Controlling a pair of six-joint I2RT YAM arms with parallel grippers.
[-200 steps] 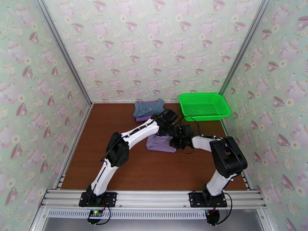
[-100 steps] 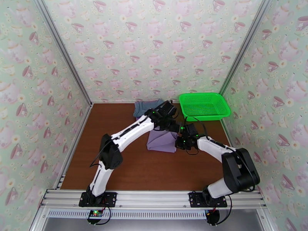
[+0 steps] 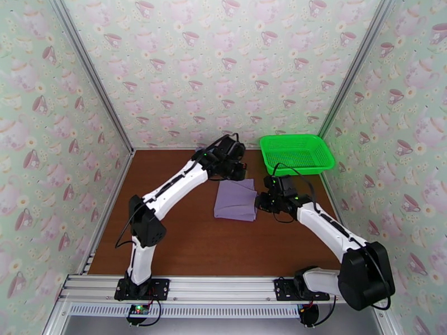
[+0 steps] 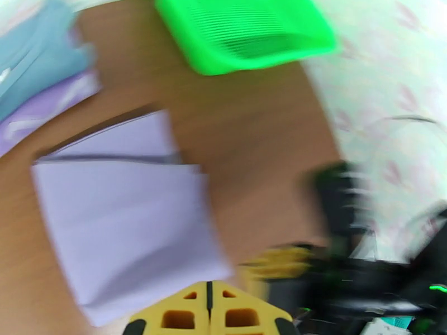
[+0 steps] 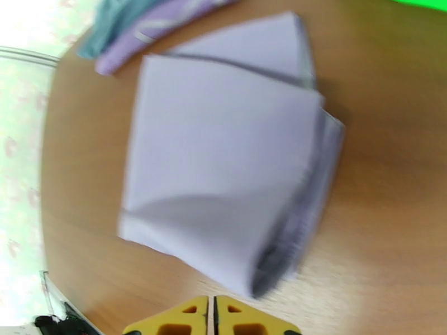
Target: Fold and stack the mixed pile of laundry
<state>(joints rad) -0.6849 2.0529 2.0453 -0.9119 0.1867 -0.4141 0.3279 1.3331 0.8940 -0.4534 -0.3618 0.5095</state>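
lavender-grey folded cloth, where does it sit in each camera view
Top external: lavender-grey cloth near the centre, just below the middle.
Left wrist: lower left, blurred.
Right wrist: centre, taking up much of the picture.
Shared landmark: green basket, at the top in left wrist, a sliver at top right in right wrist.

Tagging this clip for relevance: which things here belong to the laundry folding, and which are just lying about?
Job: lavender garment, folded mid-table; blue-grey garment and purple shirt, together at the back.
Lying about: green basket, empty, at the back right.
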